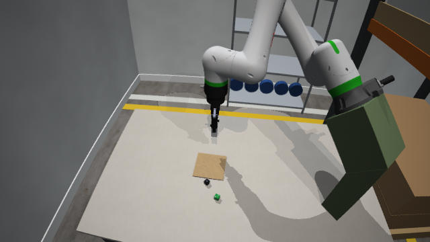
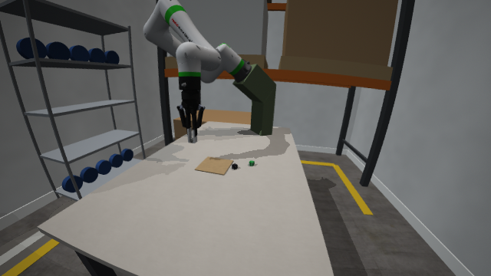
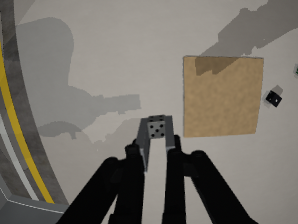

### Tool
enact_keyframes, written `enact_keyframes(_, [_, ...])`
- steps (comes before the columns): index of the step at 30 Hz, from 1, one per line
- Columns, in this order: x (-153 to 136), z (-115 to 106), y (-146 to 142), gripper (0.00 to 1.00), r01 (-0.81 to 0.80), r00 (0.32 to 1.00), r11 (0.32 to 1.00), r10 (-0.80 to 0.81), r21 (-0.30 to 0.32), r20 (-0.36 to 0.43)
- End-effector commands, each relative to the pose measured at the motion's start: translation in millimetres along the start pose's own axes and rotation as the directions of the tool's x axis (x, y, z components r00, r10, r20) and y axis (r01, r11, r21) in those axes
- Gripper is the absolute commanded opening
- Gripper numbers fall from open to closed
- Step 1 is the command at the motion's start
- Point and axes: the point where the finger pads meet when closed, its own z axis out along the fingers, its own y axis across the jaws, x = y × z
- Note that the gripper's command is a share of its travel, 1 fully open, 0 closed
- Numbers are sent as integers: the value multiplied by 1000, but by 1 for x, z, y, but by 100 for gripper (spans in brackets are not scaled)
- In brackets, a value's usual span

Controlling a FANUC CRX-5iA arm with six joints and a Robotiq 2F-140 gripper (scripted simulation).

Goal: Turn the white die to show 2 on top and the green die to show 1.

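1. From the top view, I see the pincer [image 1: 214, 130] [image 2: 192, 139] [image 3: 157, 127] beyond the mat's [image 1: 209, 166] [image 2: 215, 165] [image 3: 220, 100] far edge; the black die [image 1: 207, 181] [image 2: 235, 166] [image 3: 273, 98] sits just off its near edge, the green die [image 1: 217, 197] [image 2: 252, 163] [image 3: 296, 70] nearer still.
2. From the exterior view, the fingers point down left of the mat (whether they touch the counter [image 1: 151, 185] [image 2: 192, 211] [image 3: 115, 40], I can't tell).
3. In the wrist view, the pincer is clenched on the white die [image 3: 157, 129], pips exposed. It should be light and stiff, I'd guess, but slick: grip opposite faces squarely, at mid-height, lest it twist.
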Motion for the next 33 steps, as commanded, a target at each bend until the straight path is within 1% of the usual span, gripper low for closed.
enact_keyframes(1, [-1,0,2,9,43,999,999,-43,-1,0])
enact_keyframes(4, [-1,0,3,9,61,998,998,-61,-1,0])
enact_keyframes(9, [-4,1,10,9,206,979,979,-206,-4,-1])
enact_keyframes(12, [-6,2,16,9,324,946,946,-324,-6,-1])
enact_keyframes(13, [-6,2,17,9,333,943,943,-333,-6,-1])
enact_keyframes(14, [-7,3,19,9,379,925,925,-379,-7,-1])
enact_keyframes(15, [-7,3,19,9,381,925,925,-381,-7,-1])
enact_keyframes(16, [-8,3,22,9,432,902,902,-432,-8,-1])
enact_keyframes(19, [-10,4,27,9,515,857,857,-515,-9,0])
enact_keyframes(21, [-10,4,27,9,515,857,857,-515,-9,0])
enact_keyframes(22, [-10,4,28,9,539,843,842,-539,-10,0])
enact_keyframes(24, [-12,5,34,9,629,777,777,-629,-11,1])
enact_keyframes(28, [-13,5,39,9,704,711,711,-704,-12,3])
enact_keyframes(29, [-14,5,42,9,736,677,676,-736,-13,3])
enact_keyframes(33, [-16,6,47,9,807,590,590,-807,-14,5])
